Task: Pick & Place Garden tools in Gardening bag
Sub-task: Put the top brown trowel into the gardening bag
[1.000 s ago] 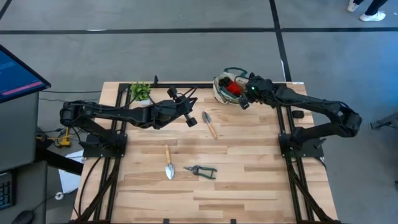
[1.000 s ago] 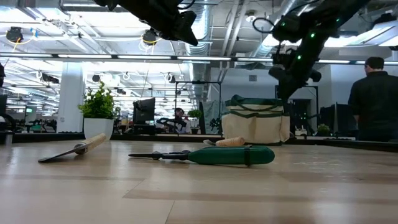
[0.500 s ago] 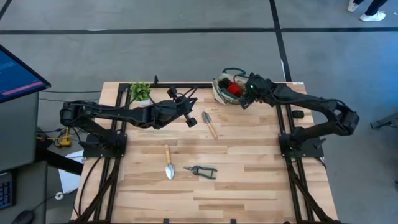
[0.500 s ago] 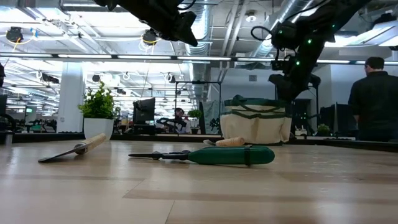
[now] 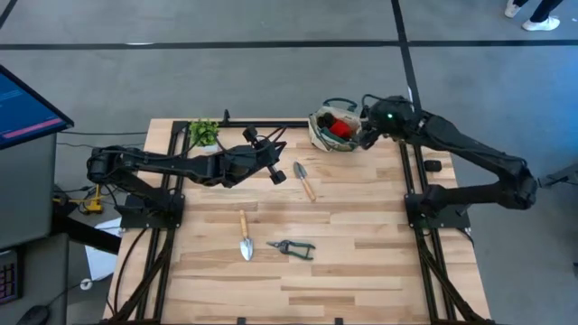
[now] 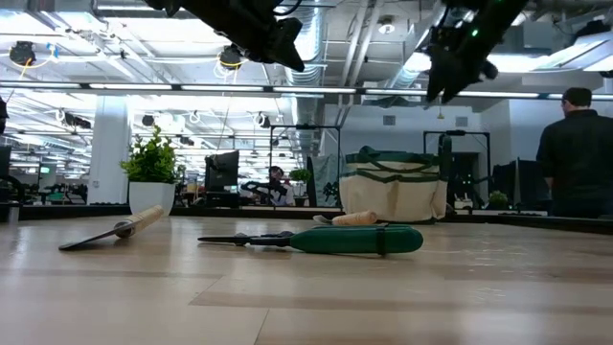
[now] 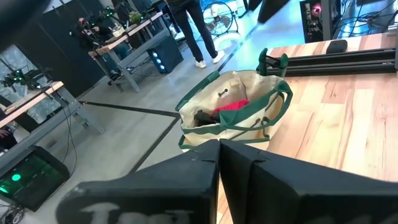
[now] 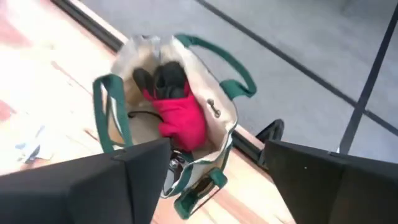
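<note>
The gardening bag (image 5: 332,129) stands at the table's far edge, beige with green trim, mouth up. A red-and-black bundle (image 8: 181,118) lies inside it. My right gripper (image 5: 366,125) hangs open above the bag's right rim, holding nothing (image 8: 217,177). My left gripper (image 5: 276,171) is shut and empty, high over the table's middle (image 6: 283,43). A wooden-handled trowel (image 5: 304,181) lies flat near it. A second trowel (image 5: 245,236) and green-handled pruners (image 5: 292,247) lie flat nearer the front.
A small potted plant (image 5: 204,132) stands at the far left corner. A black rail (image 5: 271,125) runs along the far edge beside the bag. Bare wood lies to the right of the tools. A person (image 6: 578,153) stands in the room beyond the table.
My right gripper has spread its fingers over the bag's mouth, then risen clear of the bag and drawn back a little toward the table's right edge. The red-and-black bundle stays inside the bag. The bag and the other tools have not moved.
</note>
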